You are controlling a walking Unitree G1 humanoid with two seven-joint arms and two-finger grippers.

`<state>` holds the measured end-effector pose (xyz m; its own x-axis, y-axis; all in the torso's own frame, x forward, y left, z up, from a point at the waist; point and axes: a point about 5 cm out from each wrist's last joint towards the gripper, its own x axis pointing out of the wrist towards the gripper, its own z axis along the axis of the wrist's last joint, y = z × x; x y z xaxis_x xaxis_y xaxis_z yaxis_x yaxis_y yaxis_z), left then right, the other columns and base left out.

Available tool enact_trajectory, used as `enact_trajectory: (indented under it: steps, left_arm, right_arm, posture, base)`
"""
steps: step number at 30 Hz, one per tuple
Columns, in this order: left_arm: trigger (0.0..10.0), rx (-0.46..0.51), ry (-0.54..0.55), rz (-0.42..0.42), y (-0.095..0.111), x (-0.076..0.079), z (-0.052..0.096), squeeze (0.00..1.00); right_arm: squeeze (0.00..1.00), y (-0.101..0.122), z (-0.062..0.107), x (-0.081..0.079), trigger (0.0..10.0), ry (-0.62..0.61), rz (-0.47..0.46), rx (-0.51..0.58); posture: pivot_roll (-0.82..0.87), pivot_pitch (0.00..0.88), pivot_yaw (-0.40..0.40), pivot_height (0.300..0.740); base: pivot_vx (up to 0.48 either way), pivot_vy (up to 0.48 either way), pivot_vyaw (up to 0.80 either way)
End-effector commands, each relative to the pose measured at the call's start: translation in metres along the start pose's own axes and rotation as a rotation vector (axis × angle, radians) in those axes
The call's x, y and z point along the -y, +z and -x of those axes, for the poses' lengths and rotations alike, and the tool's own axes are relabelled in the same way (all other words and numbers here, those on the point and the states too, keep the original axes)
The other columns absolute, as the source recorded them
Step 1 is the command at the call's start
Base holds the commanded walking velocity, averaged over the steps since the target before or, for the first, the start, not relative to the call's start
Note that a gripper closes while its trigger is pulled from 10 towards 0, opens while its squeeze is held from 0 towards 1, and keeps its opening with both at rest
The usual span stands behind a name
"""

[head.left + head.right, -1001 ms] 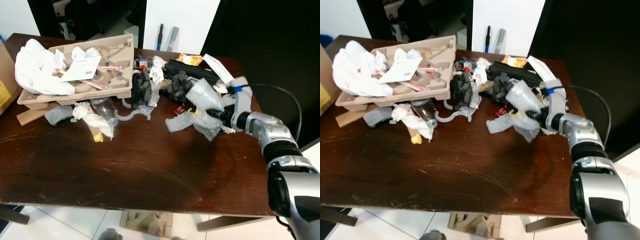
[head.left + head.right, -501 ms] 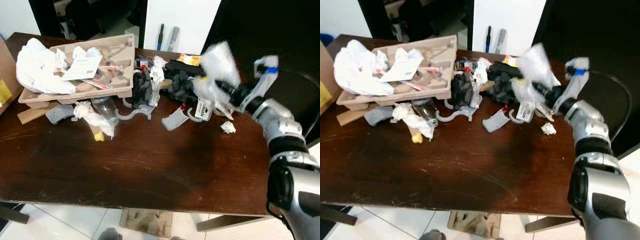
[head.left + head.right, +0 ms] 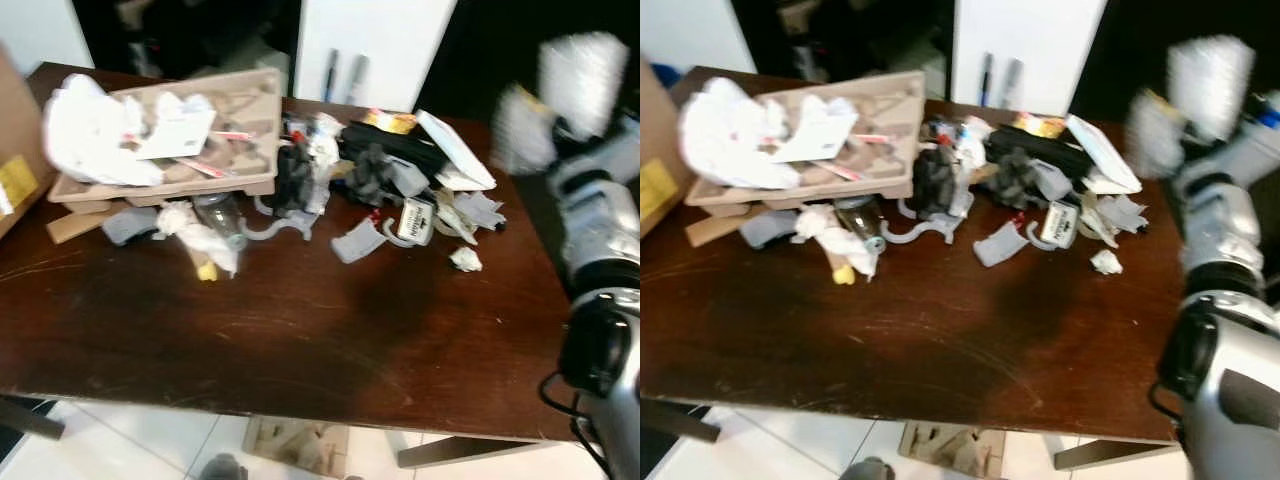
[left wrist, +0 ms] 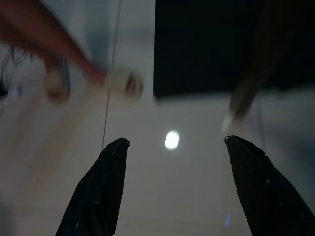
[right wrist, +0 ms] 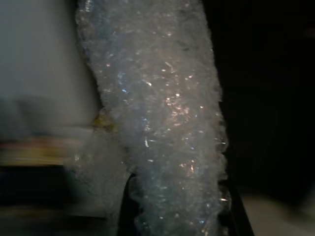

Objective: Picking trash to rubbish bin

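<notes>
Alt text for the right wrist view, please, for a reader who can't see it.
A crumpled sheet of clear bubble wrap stands up between the right gripper's two black fingers, which are shut on its lower end. Behind it the background is blurred: pale on one side, near black on the other.

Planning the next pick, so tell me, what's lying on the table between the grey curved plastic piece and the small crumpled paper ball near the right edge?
In the left eye view, a white labelled tag lies between the grey curved plastic piece and the small crumpled paper ball.
</notes>
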<state>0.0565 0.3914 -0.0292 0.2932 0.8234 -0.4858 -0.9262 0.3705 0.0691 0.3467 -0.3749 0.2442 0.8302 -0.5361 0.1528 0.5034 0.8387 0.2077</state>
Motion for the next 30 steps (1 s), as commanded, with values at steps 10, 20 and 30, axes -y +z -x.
enact_trajectory:
  steps: [10,20,30]
  left_arm:
    - [10.0,-0.335,-0.162,-0.141,-0.080,0.017,0.037,0.00]
    - [10.0,-0.526,-0.330,-0.262,-0.122,0.038,0.069,0.00]
    - [10.0,-0.530,-0.372,-0.285,-0.120,0.050,0.068,0.00]
  right_arm:
    - [0.00,-0.051,0.052,0.131,10.0,-0.476,0.361,-0.241]
    - [0.00,-0.176,0.197,0.199,10.0,-0.700,0.462,-0.822]
    - [0.00,-0.247,0.315,0.176,10.0,-0.550,0.529,-1.311]
  posture:
    - [0.25,0.138,-0.097,0.740]
    - [0.21,0.145,-0.097,0.740]
    - [0.21,0.145,-0.097,0.740]
  base:
    - [0.000,0.000,0.00]
    - [0.000,0.000,0.00]
    - [0.000,0.000,0.00]
